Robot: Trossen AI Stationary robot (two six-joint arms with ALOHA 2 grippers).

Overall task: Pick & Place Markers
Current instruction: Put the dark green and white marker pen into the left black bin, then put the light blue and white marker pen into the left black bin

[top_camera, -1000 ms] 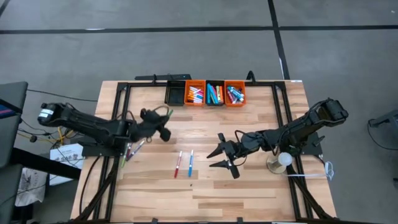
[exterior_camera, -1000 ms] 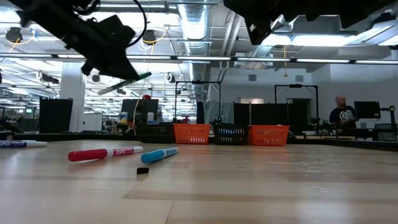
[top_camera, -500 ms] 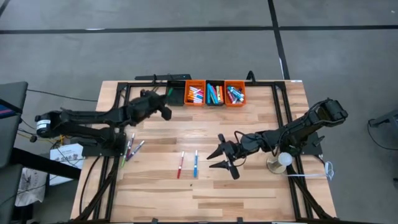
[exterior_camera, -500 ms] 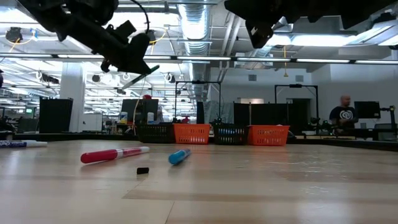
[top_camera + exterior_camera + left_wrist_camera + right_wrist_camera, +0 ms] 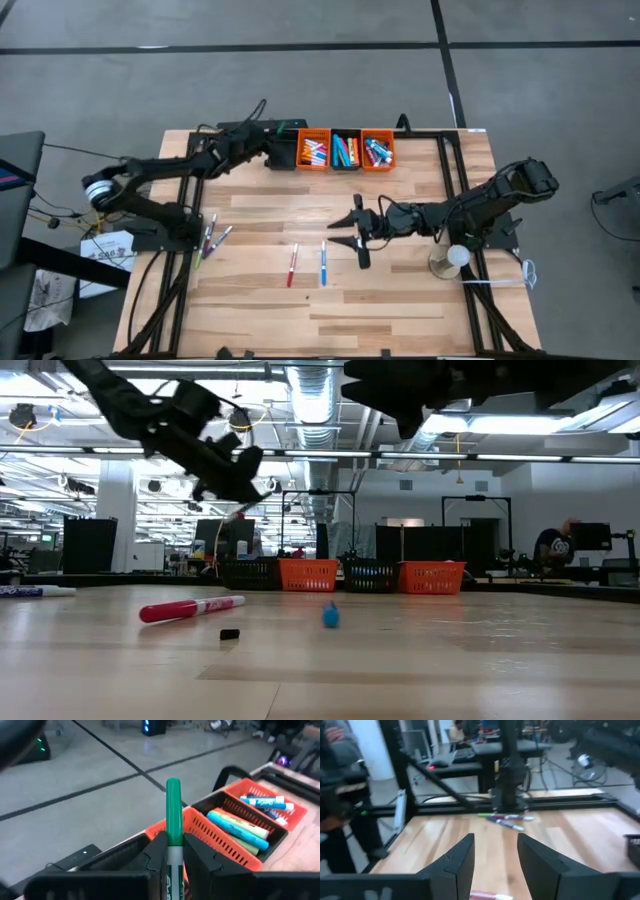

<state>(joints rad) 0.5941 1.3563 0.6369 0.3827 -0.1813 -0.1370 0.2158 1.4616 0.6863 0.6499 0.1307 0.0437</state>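
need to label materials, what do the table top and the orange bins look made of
Table top: looks like pale wood planks, matte, with visible seams and grain. Orange bins: likely moulded plastic, going by the slotted lattice walls and uniform bright colour in the left wrist view.

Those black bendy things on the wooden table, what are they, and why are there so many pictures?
They are two robot arms. One camera looks down from above, one sits low on the table, and one rides on each arm's wrist.

The left hand is shut on a green marker, carrying it above the black bin, next to the other bins full of markers. The right hand is open and holds nothing, over the middle of the wooden table.

A red marker and a blue marker lie loose there, and a few more markers lie near the left edge.
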